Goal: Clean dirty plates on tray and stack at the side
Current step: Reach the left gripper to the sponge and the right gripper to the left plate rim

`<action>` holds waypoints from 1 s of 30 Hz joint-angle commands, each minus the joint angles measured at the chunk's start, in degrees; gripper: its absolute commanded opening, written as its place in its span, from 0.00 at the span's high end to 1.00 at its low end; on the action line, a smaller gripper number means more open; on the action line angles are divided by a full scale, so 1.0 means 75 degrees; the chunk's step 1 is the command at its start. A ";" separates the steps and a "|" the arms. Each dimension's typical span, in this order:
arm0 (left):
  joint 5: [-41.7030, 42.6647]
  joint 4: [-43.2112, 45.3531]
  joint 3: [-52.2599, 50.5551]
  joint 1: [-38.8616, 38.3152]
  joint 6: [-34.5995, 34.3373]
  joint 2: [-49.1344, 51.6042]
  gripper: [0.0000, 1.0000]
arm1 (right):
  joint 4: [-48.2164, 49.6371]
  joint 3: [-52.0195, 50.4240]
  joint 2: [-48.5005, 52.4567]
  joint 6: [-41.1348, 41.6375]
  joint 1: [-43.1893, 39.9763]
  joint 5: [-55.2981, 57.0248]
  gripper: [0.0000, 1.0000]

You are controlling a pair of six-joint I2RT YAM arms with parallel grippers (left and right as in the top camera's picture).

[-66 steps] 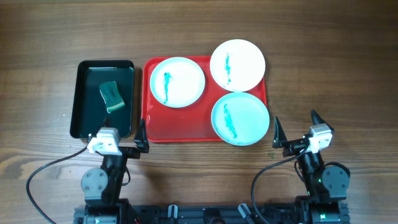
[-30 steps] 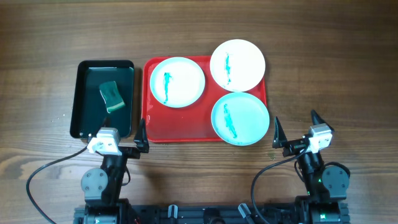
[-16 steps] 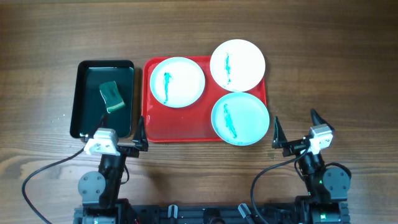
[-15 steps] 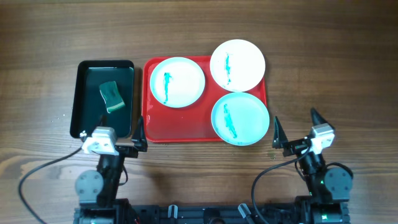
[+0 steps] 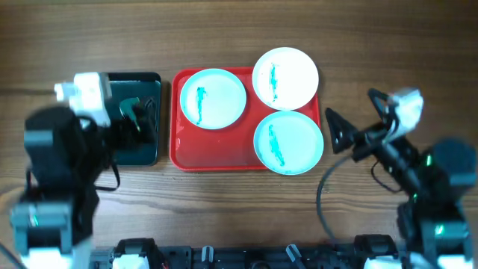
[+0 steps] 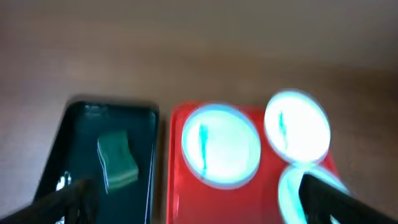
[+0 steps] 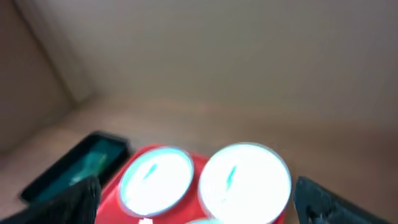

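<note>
Three plates lie on the red tray [image 5: 185, 155], each with a teal smear: one at back left [image 5: 213, 98], one at back right [image 5: 284, 78] overhanging the rim, one at front right [image 5: 288, 142]. My left gripper [image 5: 134, 119] is open and empty, held above the black tray. My right gripper [image 5: 352, 119] is open and empty, in the air just right of the red tray. The blurred left wrist view shows the gripper [image 6: 202, 208], the plates [image 6: 221, 145] and the red tray [image 6: 186, 193]. The right wrist view shows the gripper [image 7: 199, 208] and two plates [image 7: 244, 182].
A smaller black tray [image 5: 153, 82] stands left of the red tray and holds a green sponge [image 5: 131, 104], partly hidden under my left arm. The sponge also shows in the left wrist view [image 6: 117, 160]. Bare wooden table [image 5: 388, 45] lies around both trays.
Both arms have risen from the front edge. The left now hangs over the black tray, the right beside the red tray's right edge. The plates have not moved.
</note>
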 commanded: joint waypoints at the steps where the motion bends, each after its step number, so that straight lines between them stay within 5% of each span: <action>1: 0.0061 -0.1661 0.1833 0.0064 0.0038 0.1705 0.00 | -0.1486 0.1620 0.1408 0.0347 0.0032 -0.0731 0.00; 4: 0.0061 -0.2232 0.2457 0.0064 0.0035 0.2821 0.00 | -0.3072 0.2876 0.2774 0.0230 0.0032 -0.0755 0.00; 11: 0.0737 -0.2130 0.2454 0.0064 -0.0023 0.4412 0.00 | -0.1874 0.2999 0.5237 0.1346 0.0364 -0.1172 0.02; 18: -0.0997 -0.1655 0.2454 0.0070 -0.1067 0.4607 0.00 | -0.2323 0.4255 0.7236 0.2468 0.2328 0.1553 0.19; 20: -0.1259 -0.1652 0.2454 0.0070 -0.1259 0.4607 0.00 | -0.2273 0.4765 0.7938 0.2629 0.2940 0.2320 0.38; 22: -0.1256 -0.1603 0.2451 0.0070 -0.1259 0.4610 0.00 | -0.2206 0.5295 0.8705 0.2754 0.3474 0.3095 0.46; 30: -0.1259 -0.1483 0.2451 0.0070 -0.1262 0.4645 0.00 | -0.1480 0.5467 0.9999 0.2830 0.4147 0.4083 0.58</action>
